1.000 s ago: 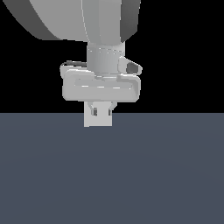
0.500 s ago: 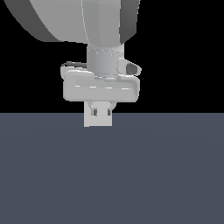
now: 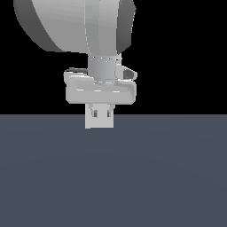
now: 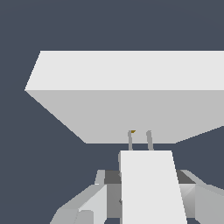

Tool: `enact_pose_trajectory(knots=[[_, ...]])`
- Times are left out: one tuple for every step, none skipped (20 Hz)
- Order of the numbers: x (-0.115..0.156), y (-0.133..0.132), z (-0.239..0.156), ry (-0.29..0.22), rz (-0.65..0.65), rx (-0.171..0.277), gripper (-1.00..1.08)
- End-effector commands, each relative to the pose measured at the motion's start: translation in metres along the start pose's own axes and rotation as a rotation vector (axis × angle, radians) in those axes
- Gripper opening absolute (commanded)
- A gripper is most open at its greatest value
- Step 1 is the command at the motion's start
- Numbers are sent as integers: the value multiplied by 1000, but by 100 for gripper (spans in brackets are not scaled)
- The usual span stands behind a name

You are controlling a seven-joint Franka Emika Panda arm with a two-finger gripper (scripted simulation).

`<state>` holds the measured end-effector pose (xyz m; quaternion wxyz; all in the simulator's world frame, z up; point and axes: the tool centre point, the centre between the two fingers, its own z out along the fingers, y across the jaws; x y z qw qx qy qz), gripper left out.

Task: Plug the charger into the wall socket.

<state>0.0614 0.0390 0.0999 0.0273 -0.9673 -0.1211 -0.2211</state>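
Gripper (image 4: 146, 197) clamped on charger (image 4: 148, 183), fingers (image 4: 87, 205) either side; its two prongs (image 4: 140, 140) reach socket panel (image 4: 131, 96), w/ tiny yellowish dot at one tip, above grey floor (image 3: 113, 177)

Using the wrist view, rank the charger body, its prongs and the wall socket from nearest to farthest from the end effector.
1. Charger body: gripped between the fingers of the end effector.
2. Prongs: sticking out ahead of the body.
3. Wall socket: beyond, at the prong tips.
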Motion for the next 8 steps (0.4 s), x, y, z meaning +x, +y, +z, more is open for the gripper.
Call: enact_pose_trajectory(knots=[[7, 0, 3, 0, 0, 0, -100], [9, 0, 4, 0, 0, 0, -100], [11, 0, 5, 0, 0, 0, -100], [12, 0, 6, 0, 0, 0, -100], [13, 0, 6, 0, 0, 0, -100], [13, 0, 6, 0, 0, 0, -100], [14, 0, 7, 0, 0, 0, -100], [14, 0, 7, 0, 1, 0, -100]])
